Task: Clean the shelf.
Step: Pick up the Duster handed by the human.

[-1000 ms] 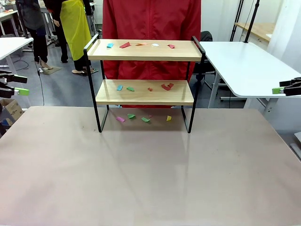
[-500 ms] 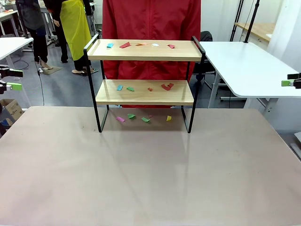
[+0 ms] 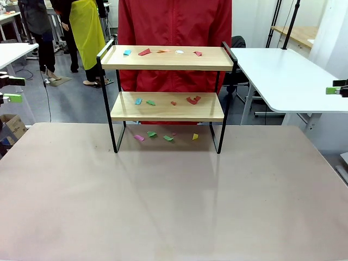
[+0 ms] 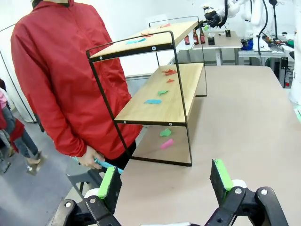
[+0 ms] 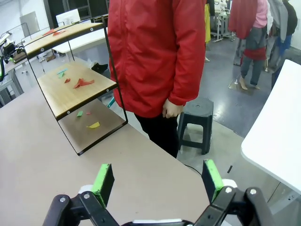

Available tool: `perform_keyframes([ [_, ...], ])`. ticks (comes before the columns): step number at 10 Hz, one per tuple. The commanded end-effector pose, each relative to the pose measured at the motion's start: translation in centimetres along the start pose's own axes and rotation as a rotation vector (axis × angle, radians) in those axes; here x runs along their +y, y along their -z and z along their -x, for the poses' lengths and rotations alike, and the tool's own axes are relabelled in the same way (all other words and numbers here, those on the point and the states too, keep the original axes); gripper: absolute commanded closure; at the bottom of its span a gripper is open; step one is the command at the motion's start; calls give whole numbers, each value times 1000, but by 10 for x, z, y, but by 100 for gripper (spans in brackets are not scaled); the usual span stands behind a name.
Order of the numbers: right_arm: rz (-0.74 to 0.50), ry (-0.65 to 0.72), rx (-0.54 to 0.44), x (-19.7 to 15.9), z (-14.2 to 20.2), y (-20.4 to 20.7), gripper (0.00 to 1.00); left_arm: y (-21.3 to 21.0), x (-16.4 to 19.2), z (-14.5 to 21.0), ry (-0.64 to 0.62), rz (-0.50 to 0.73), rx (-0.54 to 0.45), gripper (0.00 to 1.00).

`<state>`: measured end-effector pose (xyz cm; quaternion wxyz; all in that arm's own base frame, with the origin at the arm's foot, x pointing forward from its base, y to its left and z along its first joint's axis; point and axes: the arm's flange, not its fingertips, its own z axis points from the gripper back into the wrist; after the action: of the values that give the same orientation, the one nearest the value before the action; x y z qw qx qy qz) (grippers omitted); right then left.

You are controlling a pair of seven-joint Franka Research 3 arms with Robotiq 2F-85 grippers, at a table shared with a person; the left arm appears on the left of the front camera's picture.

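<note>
The front camera sits fixed on the robot's side of the wide beige-grey table [image 3: 174,206], a little above it. It faces straight across at the small two-tier shelf of light wooden boards in a thin black metal frame [image 3: 163,113] and at the person in a red jacket [image 3: 174,27] standing just behind it. The left wrist camera looks along the black, green-padded left gripper [image 4: 165,178] from beyond the shelf's left end, seeing it obliquely and nearer, with the person at picture left. The right wrist camera looks along the matching right gripper [image 5: 157,178] from beyond the right end, farther from the shelf. All three views share the shelf, the person and the tabletop.
</note>
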<state>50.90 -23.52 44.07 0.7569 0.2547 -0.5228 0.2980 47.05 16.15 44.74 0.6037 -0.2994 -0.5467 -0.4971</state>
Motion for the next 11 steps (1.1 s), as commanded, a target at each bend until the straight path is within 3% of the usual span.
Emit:
perform_keyframes([
  [1, 2, -22, -39, -6, -2, 2, 0, -1, 6, 0, 37, -8, -46, 0],
  [11, -13, 35, -31, -34, 21, 17, 0, 4, 19, 29, 24, 53, -47, 0],
])
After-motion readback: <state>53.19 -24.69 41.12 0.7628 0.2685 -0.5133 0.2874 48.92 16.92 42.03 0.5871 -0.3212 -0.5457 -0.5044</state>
